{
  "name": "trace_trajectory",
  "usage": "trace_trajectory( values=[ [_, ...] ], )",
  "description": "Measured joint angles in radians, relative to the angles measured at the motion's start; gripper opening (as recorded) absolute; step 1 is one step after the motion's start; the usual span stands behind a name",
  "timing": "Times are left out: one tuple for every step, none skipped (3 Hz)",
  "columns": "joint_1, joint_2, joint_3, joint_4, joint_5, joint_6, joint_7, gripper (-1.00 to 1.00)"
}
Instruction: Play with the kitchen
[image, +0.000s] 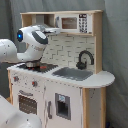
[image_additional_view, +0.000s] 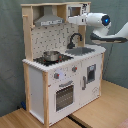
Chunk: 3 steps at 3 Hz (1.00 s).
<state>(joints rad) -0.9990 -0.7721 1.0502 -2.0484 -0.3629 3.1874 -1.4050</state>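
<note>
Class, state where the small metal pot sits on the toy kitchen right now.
In the second exterior view, the pot sits on the stove, left of the black faucet and below the grey hood.

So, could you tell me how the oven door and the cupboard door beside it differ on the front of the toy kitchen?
The oven door sits under the stove and has a wide dark window with a horizontal handle above it. The cupboard door sits under the sink; its dark panel is smaller and upright, and its handle is vertical. Both are white, closed, and face the same way.

Grey curtain (image_additional_view: 10, 55), wooden tabletop (image_additional_view: 100, 107)
</note>
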Motion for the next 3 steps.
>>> trace_trajectory(
  values=[
    [-0.075,0.027,0.057,0.052,0.000,-0.008,0.000,1.00],
    [-0.148,0.042,0.112,0.107,0.000,-0.032,0.000,1.00],
    [-0.088,0.023,0.106,0.131,0.002,-0.120,0.012,1.00]
  ],
)
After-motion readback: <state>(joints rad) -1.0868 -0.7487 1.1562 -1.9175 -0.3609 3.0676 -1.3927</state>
